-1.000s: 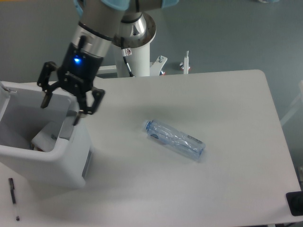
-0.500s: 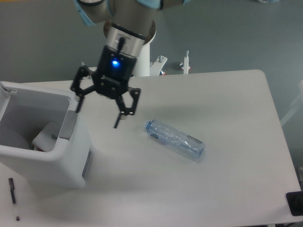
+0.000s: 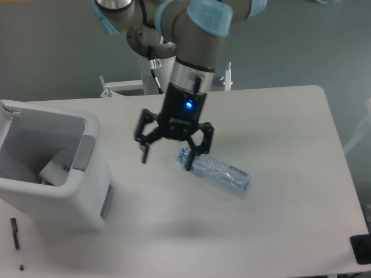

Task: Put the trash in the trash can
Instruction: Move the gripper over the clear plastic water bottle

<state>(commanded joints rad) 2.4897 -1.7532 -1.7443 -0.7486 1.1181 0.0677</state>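
A clear bluish plastic bottle lies on its side on the white table, its blue cap end toward the left. My gripper hangs open just above and left of the cap end, nothing between its fingers. One fingertip overlaps the bottle's cap end in the view; the other is over bare table. The white trash can stands at the left, and a white carton lies inside it.
A thin black pen lies on the table in front of the trash can. A dark object sits at the table's front right corner. The arm's white base post stands behind the table's far edge.
My open gripper has travelled right from above the trash can to the bottle's cap end. The bottle, the carton and the pen have not moved.
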